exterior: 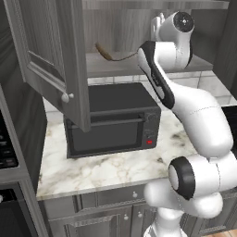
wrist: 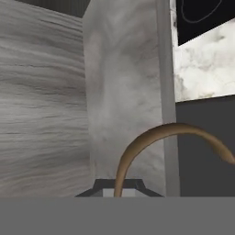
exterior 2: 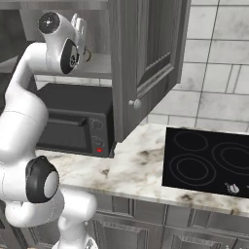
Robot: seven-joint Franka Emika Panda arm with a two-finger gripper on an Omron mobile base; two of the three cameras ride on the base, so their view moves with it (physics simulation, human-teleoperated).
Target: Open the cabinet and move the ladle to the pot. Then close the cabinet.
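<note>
Grey wood-grain cabinet (exterior: 51,60) stands with both tall raised-panel doors swung open; each door carries a small round silver knob. Left door shows in the left base view, right door (exterior 2: 146,58) in the right base view.

Slim ladle with brown wooden handle and thin dark stem (exterior: 111,56) is held up by the gripper above the cabinet's lower shelf (exterior: 115,67), handle end toward the left, stem running right toward the arm's wrist. In the hand view the curved brown handle (wrist: 151,147) arcs up from between the dark fingers (wrist: 98,189) at the bottom edge.

White arm reaches up and into the open cabinet, wrist level with the shelf. Fingers are clenched; they appear to be closed on the ladle's handle, though the contact itself is partly hidden by the grey band.

Black boxy toaster oven (exterior: 111,120) sits on the marbled tabletop (exterior: 106,169) directly under the cabinet shelf. Black glass stovetop with ring burners (exterior 2: 209,163) lies to the right on the same tabletop, well apart from the toaster oven. Grey drawer fronts (exterior: 106,196) run below the tabletop edge.
</note>
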